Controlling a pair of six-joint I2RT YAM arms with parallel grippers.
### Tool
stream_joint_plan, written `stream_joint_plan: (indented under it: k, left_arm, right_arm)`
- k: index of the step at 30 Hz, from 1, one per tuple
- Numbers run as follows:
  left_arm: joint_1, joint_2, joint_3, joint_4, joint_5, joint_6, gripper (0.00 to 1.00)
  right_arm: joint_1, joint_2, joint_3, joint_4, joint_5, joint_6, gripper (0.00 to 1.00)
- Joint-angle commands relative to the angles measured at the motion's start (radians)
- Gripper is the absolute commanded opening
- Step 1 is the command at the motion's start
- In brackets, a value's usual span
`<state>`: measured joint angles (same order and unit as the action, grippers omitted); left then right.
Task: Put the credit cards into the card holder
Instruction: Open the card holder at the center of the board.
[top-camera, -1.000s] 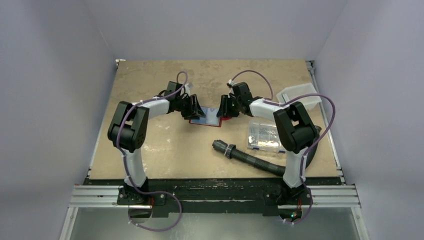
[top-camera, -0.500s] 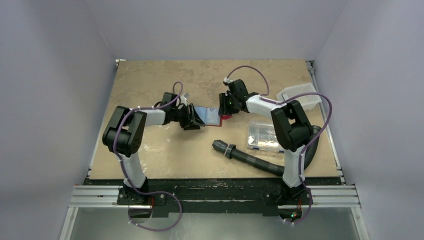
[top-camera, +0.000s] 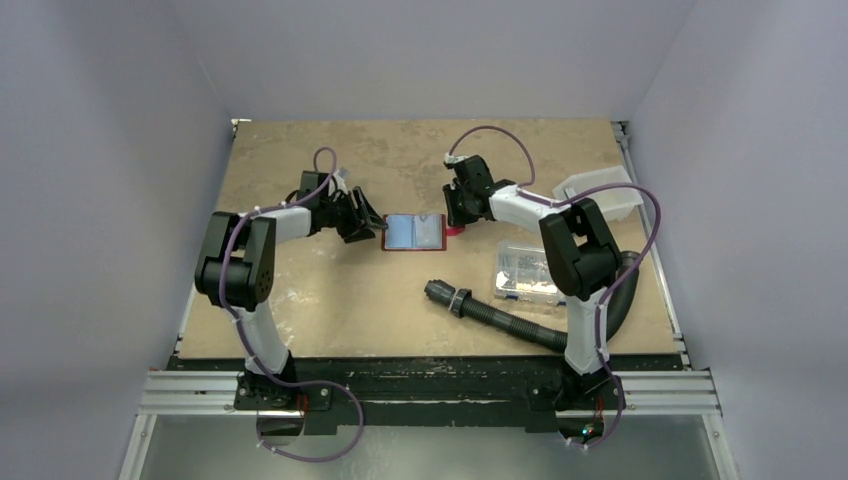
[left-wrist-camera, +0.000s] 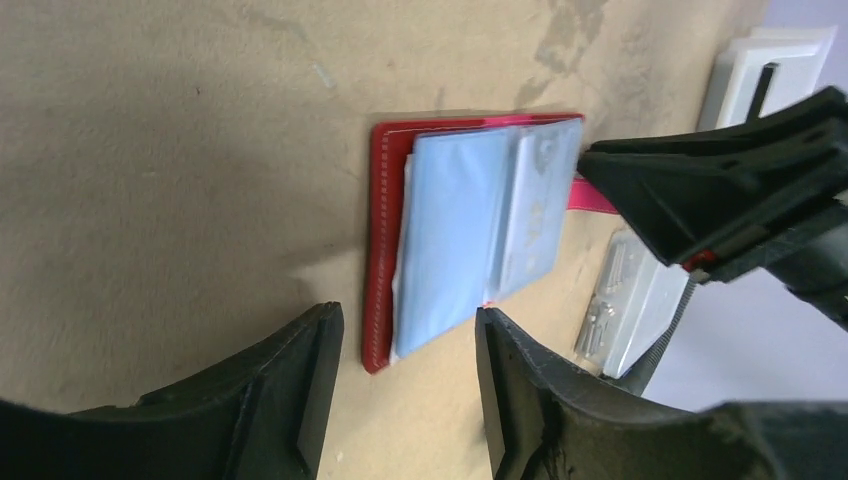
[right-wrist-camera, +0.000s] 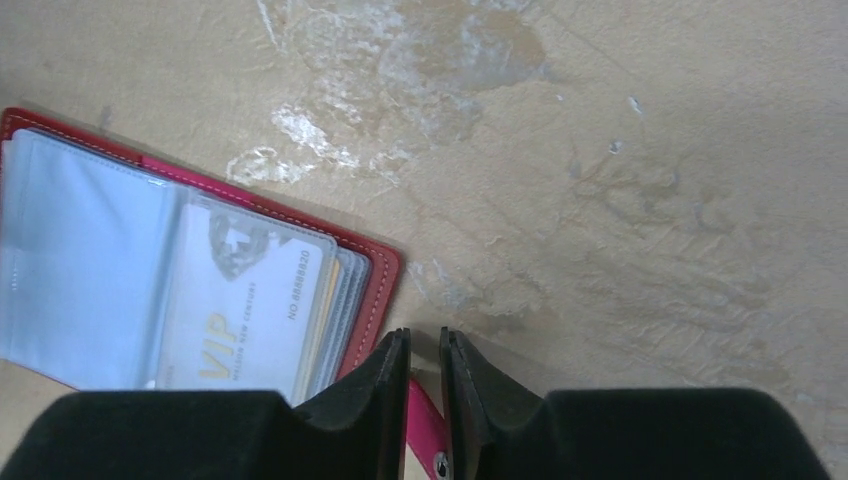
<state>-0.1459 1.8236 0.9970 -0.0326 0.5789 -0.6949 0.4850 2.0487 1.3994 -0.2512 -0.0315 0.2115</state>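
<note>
Tan, scuffed board makes up the table, and everything below is placed from the red card holder, which lies opened flat near the table's middle. A black ribbed hose runs nearer the arm bases, to the holder's right. A white tray sits well off to its right, and a clear compartment box lies between tray and hose.

The left pincer hangs just off the holder's left edge, its jaws wide and empty. The right pincer is at the holder's right edge with its jaws narrowed to a slit.

The credit cards appear to be tucked into the holder's clear sleeves, a pale one marked VIP on the right leaf and a blue face on the left. The small closing tab shows inside the right pincer's slit, though I cannot tell whether it is pinched.

The holder looks light and floppy, and is likely to skid on the smooth board unless one edge is pinned. The cards are thin, stiff and slick, so they are best taken by a protruding edge. The tab is the natural hold for folding the holder shut.
</note>
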Motion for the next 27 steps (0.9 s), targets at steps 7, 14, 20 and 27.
stream_joint_plan:
  k: [7,14,20,27]
  left_arm:
    - [-0.02,0.15,0.021,0.017,0.062,-0.009,0.49]
    - [-0.045,0.165,0.022,0.013,0.047,0.0,0.39]
    - [-0.064,0.128,0.013,-0.009,0.019,0.023,0.33]
    - [-0.041,-0.032,-0.005,-0.106,-0.101,0.11,0.45]
  right_arm:
    - [-0.003,-0.108,0.007,-0.153,0.004,0.064,0.55]
    - [-0.002,-0.068,0.027,-0.094,-0.13,0.084,0.63]
    - [0.014,0.004,0.058,-0.056,-0.138,0.056,0.57]
    - [0.019,-0.045,0.064,-0.068,-0.174,0.088,0.57]
